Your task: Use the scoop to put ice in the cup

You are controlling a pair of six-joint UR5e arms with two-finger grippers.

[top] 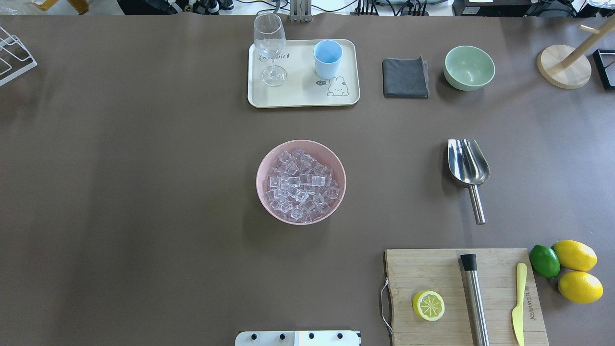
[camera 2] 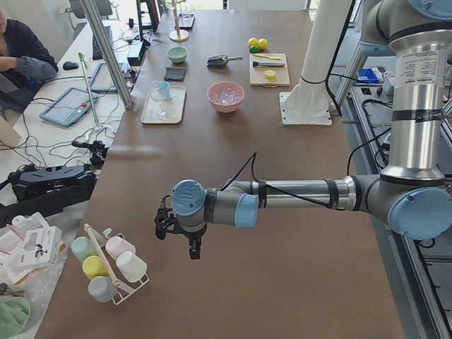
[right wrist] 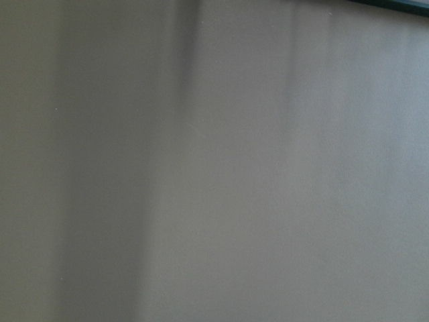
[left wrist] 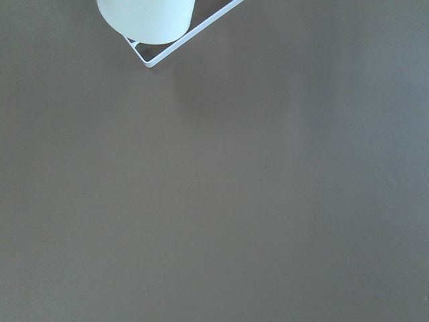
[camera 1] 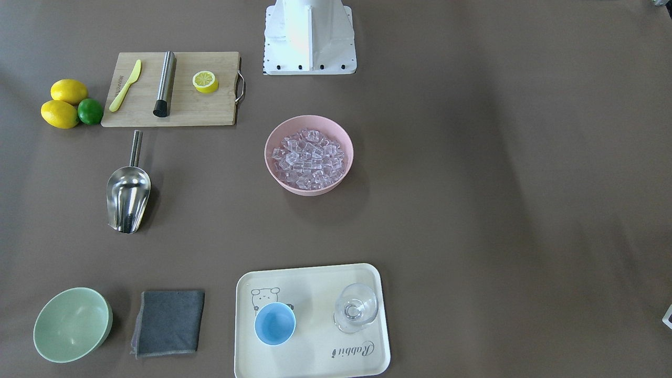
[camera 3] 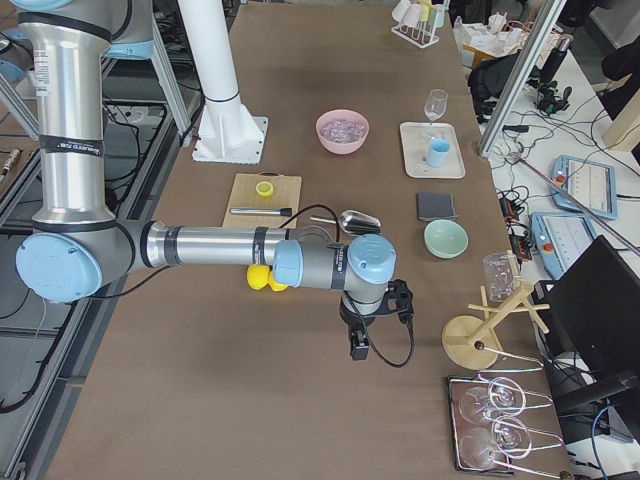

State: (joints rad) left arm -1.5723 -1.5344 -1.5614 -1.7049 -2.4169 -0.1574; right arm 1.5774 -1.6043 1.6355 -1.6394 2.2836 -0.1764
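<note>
The ice (top: 300,185) is a heap of clear cubes in a pink bowl (top: 263,168) at the table's middle; it also shows in the front-facing view (camera 1: 308,157). The light-blue cup (top: 327,58) stands upright and empty on a cream tray (top: 302,98). The steel scoop (top: 467,168) lies on the table to the right, handle toward the robot, trough empty. My left gripper (camera 2: 191,244) and right gripper (camera 3: 358,345) hang over the table's far ends, away from these things. They show only in the side views, so I cannot tell if they are open or shut.
A wine glass (top: 270,45) stands on the tray beside the cup. A grey cloth (top: 405,78) and pale green bowl (top: 469,67) lie right of the tray. A cutting board (top: 461,298) holds a half lemon, steel rod and yellow knife. Lemons and a lime (top: 544,260) lie beside it.
</note>
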